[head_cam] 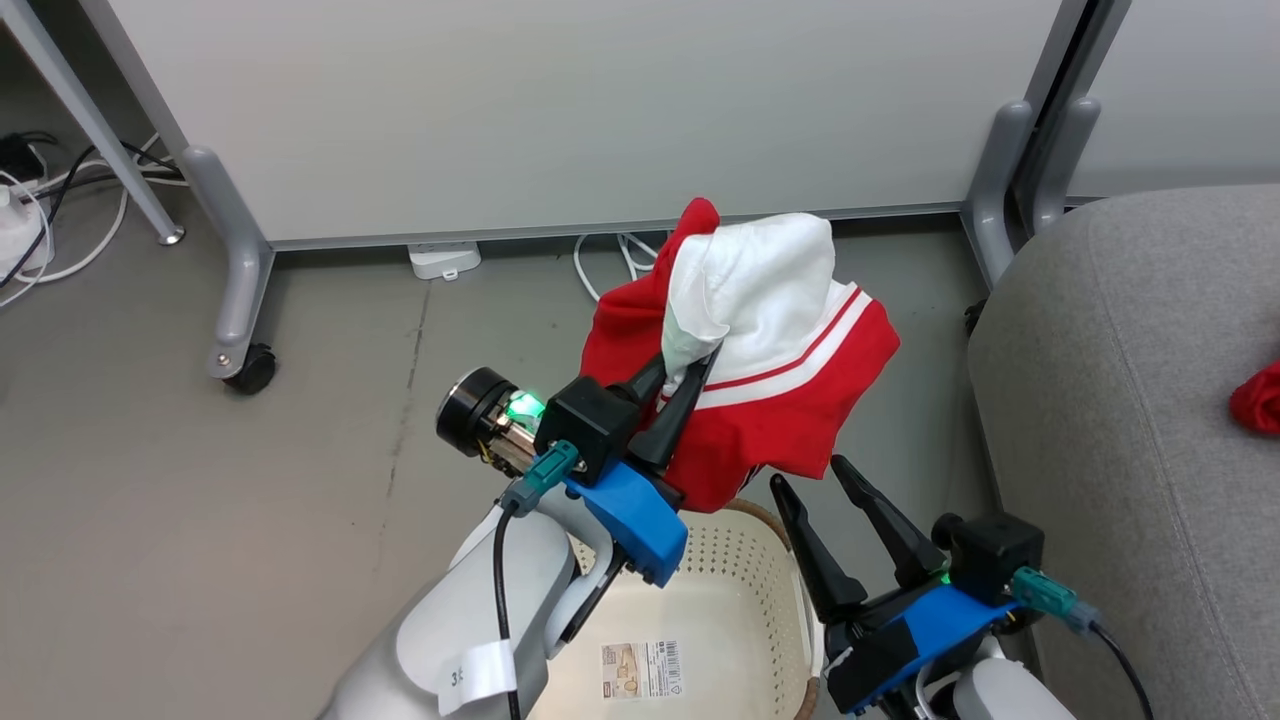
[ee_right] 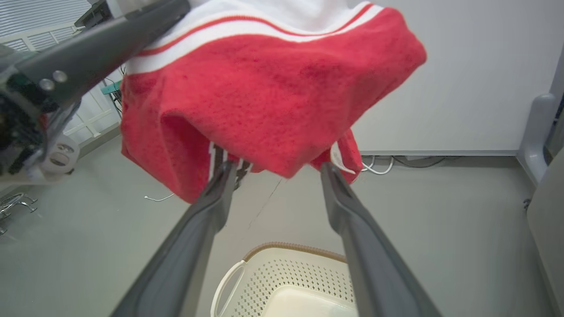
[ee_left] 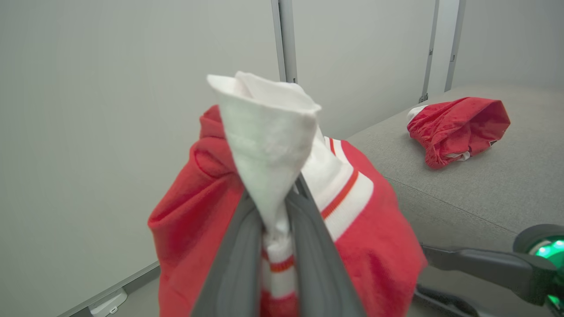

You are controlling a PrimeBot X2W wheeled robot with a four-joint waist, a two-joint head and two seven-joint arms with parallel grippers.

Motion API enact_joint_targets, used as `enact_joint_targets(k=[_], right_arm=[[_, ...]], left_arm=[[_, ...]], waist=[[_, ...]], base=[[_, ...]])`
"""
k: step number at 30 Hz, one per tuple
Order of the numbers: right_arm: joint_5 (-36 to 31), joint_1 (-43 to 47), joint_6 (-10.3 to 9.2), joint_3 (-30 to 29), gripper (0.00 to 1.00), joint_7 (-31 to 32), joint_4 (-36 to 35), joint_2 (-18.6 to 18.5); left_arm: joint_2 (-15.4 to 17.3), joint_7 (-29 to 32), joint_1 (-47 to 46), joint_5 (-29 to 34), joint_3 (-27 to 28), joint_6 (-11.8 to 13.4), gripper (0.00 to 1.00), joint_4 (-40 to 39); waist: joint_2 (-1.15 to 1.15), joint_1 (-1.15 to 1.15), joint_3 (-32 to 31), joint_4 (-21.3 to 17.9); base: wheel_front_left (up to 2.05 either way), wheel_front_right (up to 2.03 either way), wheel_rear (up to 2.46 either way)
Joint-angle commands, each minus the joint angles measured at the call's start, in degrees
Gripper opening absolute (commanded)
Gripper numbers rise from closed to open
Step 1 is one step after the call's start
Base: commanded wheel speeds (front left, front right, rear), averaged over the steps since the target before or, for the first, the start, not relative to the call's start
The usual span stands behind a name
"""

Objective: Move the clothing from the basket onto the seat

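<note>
My left gripper (head_cam: pixel 700 362) is shut on a red garment (head_cam: pixel 790 400) with white stripe trim and white lining, held up in the air above the basket (head_cam: pixel 740 570). In the left wrist view the white lining (ee_left: pixel 269 145) is pinched between the fingers (ee_left: pixel 308 246). My right gripper (head_cam: pixel 805 475) stands open just below the hanging cloth, its fingertips (ee_right: pixel 328 169) touching or just under the red hem (ee_right: pixel 273 114). A second red garment (ee_left: pixel 458 127) lies on the grey seat (head_cam: pixel 1120 400). The basket (ee_right: pixel 286 281) below looks bare inside.
White partition panels on grey legs with castors (head_cam: pixel 250 370) stand behind. Cables (head_cam: pixel 610 260) and a white power block (head_cam: pixel 445 260) lie on the grey floor by the wall. More cables are at the far left (head_cam: pixel 40 210).
</note>
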Motion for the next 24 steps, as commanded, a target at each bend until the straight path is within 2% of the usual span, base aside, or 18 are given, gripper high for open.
enact_joint_targets(k=[1, 13, 19, 24], right_arm=[[1.4, -1.5, 0.01, 1.2, 1.00, -0.2, 0.4, -0.2], [13.0, -5.6, 0.01, 8.6, 1.00, -0.2, -1.2, -2.8], [15.0, -6.8, 0.01, 11.3, 1.00, -0.2, -1.9, -3.7], [13.8, -8.5, 0.01, 14.2, 1.00, -0.2, -1.6, -4.3]], left_arm=[[-0.1, -0.3, -0.8, 0.3, 0.0, -0.2, 0.00, -0.2], [-0.7, -0.3, -1.0, 0.7, -0.1, -0.4, 0.00, 0.4], [-0.8, -0.3, -1.3, 0.9, 0.0, -0.4, 0.00, 0.4], [-1.0, -0.3, -1.9, 1.0, -0.2, -0.4, 0.00, 0.1]], waist=[[0.00, -0.01, 0.3, 0.3], [0.00, -0.01, 0.9, 0.8], [0.00, -0.01, 1.2, 0.6], [0.00, -0.01, 1.6, 0.8]], base=[[0.00, 0.00, 0.00], [0.00, 0.00, 0.00], [0.00, 0.00, 0.00], [0.00, 0.00, 0.00]])
